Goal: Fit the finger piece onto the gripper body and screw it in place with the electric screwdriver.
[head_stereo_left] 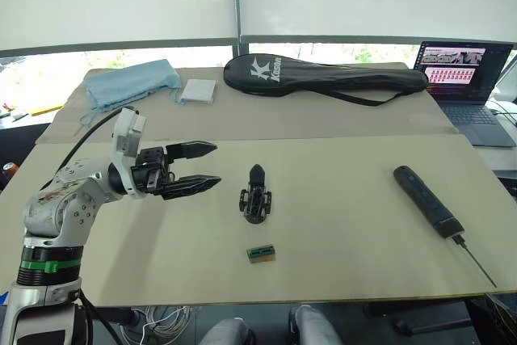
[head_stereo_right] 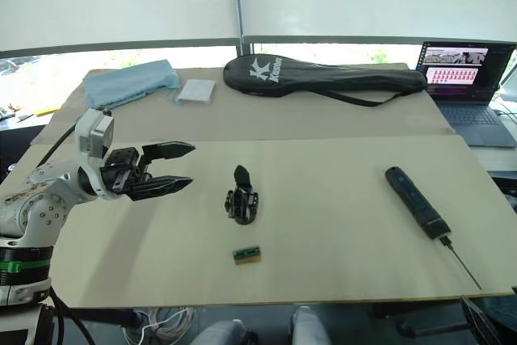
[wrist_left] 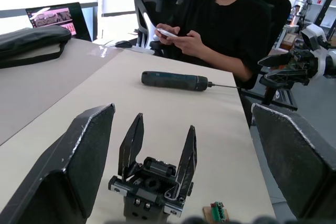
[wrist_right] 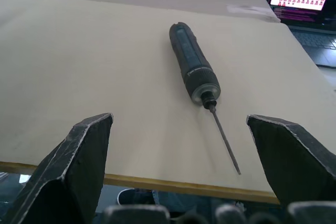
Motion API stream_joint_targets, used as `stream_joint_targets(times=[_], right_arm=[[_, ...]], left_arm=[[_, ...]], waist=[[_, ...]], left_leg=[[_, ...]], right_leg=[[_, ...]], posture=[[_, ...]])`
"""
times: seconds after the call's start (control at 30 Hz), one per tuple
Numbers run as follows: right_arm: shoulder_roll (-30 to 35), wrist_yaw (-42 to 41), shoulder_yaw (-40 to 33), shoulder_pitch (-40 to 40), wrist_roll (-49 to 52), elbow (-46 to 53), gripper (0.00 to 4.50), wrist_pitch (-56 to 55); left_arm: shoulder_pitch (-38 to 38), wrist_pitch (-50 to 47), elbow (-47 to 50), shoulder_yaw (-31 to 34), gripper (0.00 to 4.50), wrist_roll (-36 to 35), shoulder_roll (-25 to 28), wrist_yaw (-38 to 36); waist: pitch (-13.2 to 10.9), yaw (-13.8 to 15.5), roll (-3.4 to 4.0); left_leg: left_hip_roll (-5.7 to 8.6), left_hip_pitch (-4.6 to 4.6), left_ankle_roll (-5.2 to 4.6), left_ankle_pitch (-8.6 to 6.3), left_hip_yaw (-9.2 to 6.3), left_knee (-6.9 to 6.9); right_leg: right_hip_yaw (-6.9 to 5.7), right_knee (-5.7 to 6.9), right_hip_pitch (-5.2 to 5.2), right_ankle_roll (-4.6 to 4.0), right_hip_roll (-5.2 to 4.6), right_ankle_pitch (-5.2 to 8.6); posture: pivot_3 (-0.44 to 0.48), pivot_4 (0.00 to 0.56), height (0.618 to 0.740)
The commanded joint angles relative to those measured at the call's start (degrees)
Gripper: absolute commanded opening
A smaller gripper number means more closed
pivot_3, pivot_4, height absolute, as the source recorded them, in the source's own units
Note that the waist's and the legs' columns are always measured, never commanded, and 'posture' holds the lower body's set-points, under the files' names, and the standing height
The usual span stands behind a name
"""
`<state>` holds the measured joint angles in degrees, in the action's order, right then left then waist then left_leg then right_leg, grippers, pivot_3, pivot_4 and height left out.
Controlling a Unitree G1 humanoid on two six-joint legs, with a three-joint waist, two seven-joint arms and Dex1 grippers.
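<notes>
On a beige counter, the left gripper hovers with its black fingers spread wide and empty, beside the small black gripper body standing mid-counter. The thick dark pen-shaped electric screwdriver lies near the right edge. The right gripper faces it, fingers wide apart and empty.

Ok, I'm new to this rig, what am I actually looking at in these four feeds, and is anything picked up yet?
The two wide pictures come from the robot's head, looking down at the table. The other two look along each wrist's own fingers. The left gripper hovers open beside the gripper body, which stands upright mid-table. The electric screwdriver lies on the robot's right; the right gripper is open, facing it. A small green-and-brown block, racket bag, blue cloth and laptop are also there. Nothing is held.
</notes>
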<state>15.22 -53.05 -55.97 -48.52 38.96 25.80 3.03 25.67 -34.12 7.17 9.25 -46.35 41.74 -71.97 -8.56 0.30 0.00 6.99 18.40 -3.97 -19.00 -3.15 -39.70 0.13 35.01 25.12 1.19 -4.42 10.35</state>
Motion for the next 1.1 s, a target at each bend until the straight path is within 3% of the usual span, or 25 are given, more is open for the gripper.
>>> stream_joint_targets(times=[0.03, 0.23, 0.37, 0.47, 0.53, 0.67, 0.83, 1.1], right_arm=[[3.9, 2.8, -1.4, -0.1, 4.0, 2.4, 4.5, 2.6], [16.8, 4.8, -0.3, 3.8, 6.1, -1.3, 4.5, 11.6], [36.4, 10.7, 3.0, 11.6, 1.0, -9.3, 4.5, 27.7], [48.3, 4.6, 11.6, 19.5, -1.6, -18.5, 4.5, 31.6], [52.2, 2.3, 17.3, 25.4, -5.0, -24.2, 4.5, 29.6], [55.9, -2.1, 28.5, 38.1, -7.0, -31.8, 4.5, 32.5], [55.3, -2.5, 40.0, 52.2, -13.5, -40.8, 4.5, 32.7], [53.3, -8.0, 48.8, 59.5, -17.8, -45.3, 4.5, 33.7]], left_arm=[[1.6, 0.9, 3.2, -0.3, 4.42, 0.0, -0.7, 1.0], [1.9, 3.2, 6.4, -2.9, 4.42, 2.3, -1.5, 1.2], [2.3, 3.7, 7.7, -4.0, 4.42, 2.9, -2.4, 1.9], [2.3, 3.3, 8.0, -4.6, 4.42, 3.3, -2.3, 2.1], [2.0, 2.7, 8.4, -5.0, 4.42, 2.9, -2.3, 2.1], [1.7, 2.7, 9.3, -5.0, 4.42, 2.1, -3.1, 2.8], [0.6, 3.5, 10.0, -4.5, 4.42, 2.5, -3.2, 3.2], [0.0, 2.8, 10.0, -4.5, 4.42, 1.7, -2.2, 1.7]], waist=[[0.0, 0.0, 0.0], [-0.1, 0.4, -0.15], [-0.1, -0.1, -0.21], [-0.2, 0.1, -0.43], [-0.3, 0.4, -0.48], [-0.3, 0.9, -0.47], [-0.3, 0.4, -0.47], [-0.3, 0.4, -0.43]], left_leg=[[0.0, 0.0, 0.01, 0.0, 0.0, 0.0], [0.0, 0.01, 0.01, -0.01, 0.11, -0.01], [0.03, 0.04, -0.05, -0.04, 0.32, -0.1], [-0.05, 0.05, -0.06, -0.03, 0.39, -0.11], [-0.12, 0.12, -0.05, 0.0, 0.37, -0.07], [-0.18, 0.36, -0.38, 0.18, 0.25, -0.16], [-0.14, 0.57, -0.43, 0.15, 0.27, -0.33], [-0.14, 1.04, -0.46, 0.28, 0.28, -0.43]], right_leg=[[0.0, 0.0, 0.0, 0.02, 0.0, 0.01], [0.08, -0.03, 0.01, -0.1, -0.01, -0.07], [0.22, -0.04, 0.0, -0.18, -0.05, -0.15], [0.28, -0.11, -0.02, -0.13, -0.02, -0.14], [0.21, -0.12, 0.04, -0.2, 0.01, -0.16], [-0.05, -0.15, 0.15, -0.29, -0.02, -0.16], [-0.06, -0.28, 0.28, -0.29, -0.06, -0.23], [-0.07, -0.05, 0.95, -0.45, -0.05, -0.32]], posture=[[0.0, 0.15, 0.74], [0.0, 0.15, 0.74], [0.0, 0.15, 0.74], [0.0, 0.15, 0.74], [0.0, 0.15, 0.74], [0.0, 0.15, 0.74], [0.0, 0.15, 0.74], [0.0, 0.15, 0.74]])
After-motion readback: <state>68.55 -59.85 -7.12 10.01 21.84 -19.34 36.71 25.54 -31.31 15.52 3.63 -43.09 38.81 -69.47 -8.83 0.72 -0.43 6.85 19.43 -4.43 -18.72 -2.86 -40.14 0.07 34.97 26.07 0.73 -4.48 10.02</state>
